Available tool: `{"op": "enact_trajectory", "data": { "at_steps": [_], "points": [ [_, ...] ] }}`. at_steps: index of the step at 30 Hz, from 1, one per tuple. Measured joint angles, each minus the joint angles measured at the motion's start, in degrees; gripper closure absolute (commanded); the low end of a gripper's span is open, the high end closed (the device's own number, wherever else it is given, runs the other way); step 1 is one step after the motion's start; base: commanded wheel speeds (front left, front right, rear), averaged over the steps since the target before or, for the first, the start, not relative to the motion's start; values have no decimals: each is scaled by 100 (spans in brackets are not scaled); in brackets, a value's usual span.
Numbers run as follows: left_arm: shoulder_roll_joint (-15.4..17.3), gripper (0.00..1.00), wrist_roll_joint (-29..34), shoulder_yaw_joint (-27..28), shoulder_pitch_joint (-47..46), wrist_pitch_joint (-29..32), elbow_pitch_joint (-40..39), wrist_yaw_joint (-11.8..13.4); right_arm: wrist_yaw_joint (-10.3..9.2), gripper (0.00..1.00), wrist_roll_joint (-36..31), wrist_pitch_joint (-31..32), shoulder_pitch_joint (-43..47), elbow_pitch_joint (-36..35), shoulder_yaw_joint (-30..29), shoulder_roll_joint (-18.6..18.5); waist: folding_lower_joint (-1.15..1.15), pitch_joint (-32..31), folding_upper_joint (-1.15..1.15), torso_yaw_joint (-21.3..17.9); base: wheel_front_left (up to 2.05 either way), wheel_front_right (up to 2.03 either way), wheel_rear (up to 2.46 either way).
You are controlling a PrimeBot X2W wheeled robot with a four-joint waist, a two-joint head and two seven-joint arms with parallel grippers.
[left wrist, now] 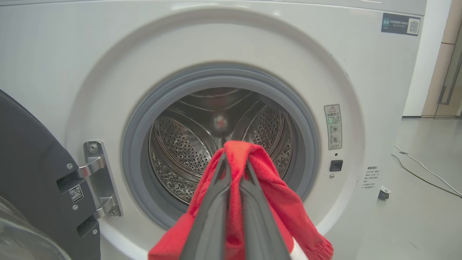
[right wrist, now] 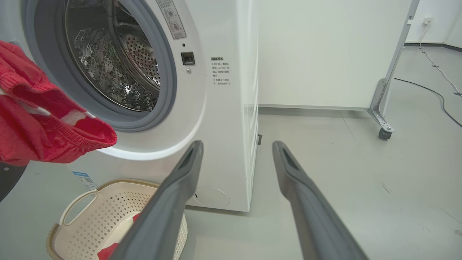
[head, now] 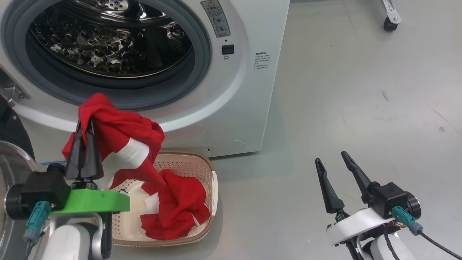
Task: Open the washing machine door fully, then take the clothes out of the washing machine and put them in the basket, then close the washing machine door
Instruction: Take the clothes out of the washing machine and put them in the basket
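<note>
My left gripper (head: 85, 124) is shut on the red and white striped clothes (head: 122, 141), which hang from its fingers above the cream basket (head: 213, 187); part of the cloth lies bunched in the basket. In the left wrist view the clothes (left wrist: 274, 195) drape over the closed fingers (left wrist: 213, 216) in front of the washing machine (left wrist: 361, 72) and its bare steel drum. The washing machine door (left wrist: 32, 173) stands swung open at the left. My right gripper (head: 332, 159) is open and holds nothing, well above the floor to the right of the machine (head: 249, 90). The right wrist view shows the basket (right wrist: 119, 213) below the hanging clothes (right wrist: 43, 130).
Grey floor (head: 361, 108) stretches to the right of the machine. A caster of a wheeled frame (head: 389, 23) stands at the far right, seen too as a caster (right wrist: 384, 133) in the right wrist view. Cables (right wrist: 436, 94) lie on the floor beyond.
</note>
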Motion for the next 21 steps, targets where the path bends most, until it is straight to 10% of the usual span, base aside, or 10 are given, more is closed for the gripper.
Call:
{"op": "enact_trajectory", "data": {
  "at_steps": [21],
  "points": [
    [-229, 100, -737, -10, -22, -15, 1729, 42, 19, 0, 0, 0, -463, -449, 99, 35, 0, 1140, 0, -232, 0, 0, 0]
  ]
}}
